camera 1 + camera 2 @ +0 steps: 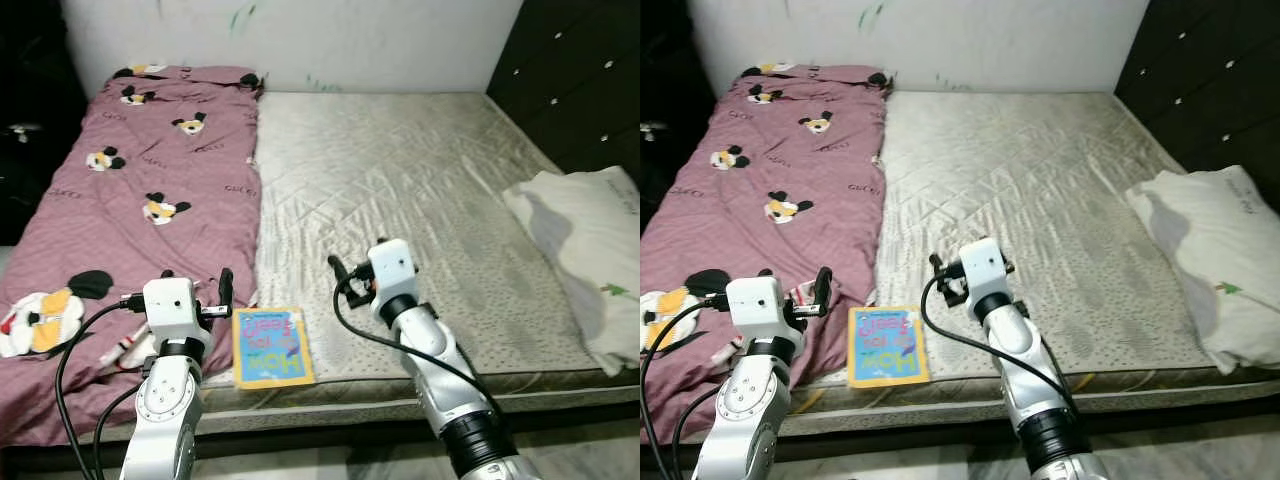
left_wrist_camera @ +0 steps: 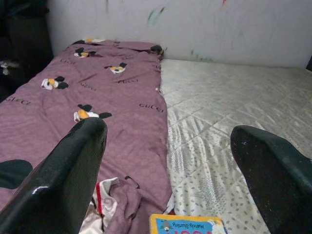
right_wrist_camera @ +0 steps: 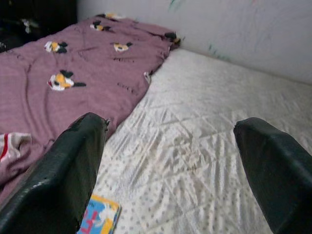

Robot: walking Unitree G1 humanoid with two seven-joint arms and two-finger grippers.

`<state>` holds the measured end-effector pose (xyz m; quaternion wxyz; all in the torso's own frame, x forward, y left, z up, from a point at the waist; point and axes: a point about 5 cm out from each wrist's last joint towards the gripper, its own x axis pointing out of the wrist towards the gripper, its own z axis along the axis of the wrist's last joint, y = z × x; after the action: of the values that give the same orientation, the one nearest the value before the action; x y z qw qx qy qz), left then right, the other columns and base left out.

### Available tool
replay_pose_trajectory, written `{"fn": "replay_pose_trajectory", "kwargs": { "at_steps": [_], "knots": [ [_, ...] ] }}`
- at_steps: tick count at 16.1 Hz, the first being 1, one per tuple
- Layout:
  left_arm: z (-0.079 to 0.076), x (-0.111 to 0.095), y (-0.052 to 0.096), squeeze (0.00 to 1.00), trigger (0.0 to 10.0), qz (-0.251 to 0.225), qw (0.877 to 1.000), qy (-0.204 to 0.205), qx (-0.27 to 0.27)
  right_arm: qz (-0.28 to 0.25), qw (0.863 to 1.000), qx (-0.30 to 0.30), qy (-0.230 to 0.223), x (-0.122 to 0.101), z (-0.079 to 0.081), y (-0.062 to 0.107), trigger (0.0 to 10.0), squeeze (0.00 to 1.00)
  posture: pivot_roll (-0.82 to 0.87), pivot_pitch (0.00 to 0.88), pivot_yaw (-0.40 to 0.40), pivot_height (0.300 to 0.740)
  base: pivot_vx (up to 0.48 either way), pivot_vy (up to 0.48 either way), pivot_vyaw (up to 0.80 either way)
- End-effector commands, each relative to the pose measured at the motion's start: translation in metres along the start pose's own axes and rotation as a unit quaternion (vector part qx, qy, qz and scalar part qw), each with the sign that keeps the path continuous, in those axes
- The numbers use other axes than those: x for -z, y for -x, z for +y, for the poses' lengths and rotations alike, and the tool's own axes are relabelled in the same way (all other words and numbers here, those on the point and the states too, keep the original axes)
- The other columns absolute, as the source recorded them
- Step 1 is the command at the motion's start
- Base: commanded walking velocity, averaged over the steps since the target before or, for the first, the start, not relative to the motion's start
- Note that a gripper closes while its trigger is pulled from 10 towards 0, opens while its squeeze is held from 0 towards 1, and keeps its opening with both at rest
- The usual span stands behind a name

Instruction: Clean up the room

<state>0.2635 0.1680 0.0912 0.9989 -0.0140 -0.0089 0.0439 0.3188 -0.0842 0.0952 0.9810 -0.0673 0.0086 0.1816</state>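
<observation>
Thin blue-and-yellow picture book [image 1: 271,347] flat at the near edge of the grey quilted mattress [image 1: 420,200], beside the mauve cartoon-print blanket [image 1: 150,180]. Left tool [image 2: 170,165] and right tool [image 3: 170,161] both spread wide, empty. Likely hazard: nudging the book off the edge, or pinching blanket instead.

Pillow [image 1: 590,250] cut by right edge
</observation>
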Motion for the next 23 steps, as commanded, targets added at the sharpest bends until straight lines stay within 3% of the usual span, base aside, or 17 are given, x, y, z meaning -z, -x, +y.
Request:
{"fn": "replay_pose_trajectory", "kwargs": {
  "at_steps": [1, 7, 10, 14, 19, 23],
  "knots": [
    [0.003, 0.0, -0.001, 0.0, 10.0, -0.003, 1.0, -0.009, -0.01, 0.004, 1.0, -0.008, -0.004, 0.003, 0.003, -0.002, 10.0, 0.0, 0.12, 0.0, -0.064, 0.74, 0.0, 0.0, 0.0],
    [0.002, 0.008, 0.0, 0.0, 10.0, 0.005, 1.0, -0.011, -0.01, -0.001, 0.999, -0.045, -0.018, -0.003, 0.029, -0.019, 10.0, 0.0, 0.14, 0.0, -0.067, 0.74, 0.0, 0.0, 0.0],
    [-0.003, 0.011, 0.0, 0.0, 10.0, 0.009, 1.0, -0.008, 0.0, -0.008, 0.999, -0.041, -0.022, -0.002, 0.032, -0.02, 10.0, 0.0, 0.12, 0.0, -0.045, 0.74, 0.0, 0.0, 0.0],
    [-0.005, 0.01, -0.006, 0.0, 10.0, 0.008, 1.0, -0.006, 0.01, -0.014, 0.999, -0.027, -0.02, -0.001, 0.025, -0.017, 10.0, 0.0, 0.05, 0.0, -0.046, 0.74, 0.0, 0.0, 0.0],
    [-0.015, 0.012, -0.014, 0.0, 10.0, 0.007, 1.0, 0.017, 0.008, -0.002, 1.0, -0.021, 0.014, 0.008, -0.001, -0.004, 10.0, 0.0, -0.02, 0.0, -0.077, 0.74, 0.0, 0.0, 0.0],
    [-0.023, 0.014, -0.017, 0.0, 10.0, 0.005, 1.0, 0.029, 0.01, -0.01, 1.0, -0.009, 0.018, 0.006, -0.008, 0.001, 10.0, 0.0, -0.03, 0.0, -0.075, 0.74, 0.0, 0.0, 0.0]
  ]
}}
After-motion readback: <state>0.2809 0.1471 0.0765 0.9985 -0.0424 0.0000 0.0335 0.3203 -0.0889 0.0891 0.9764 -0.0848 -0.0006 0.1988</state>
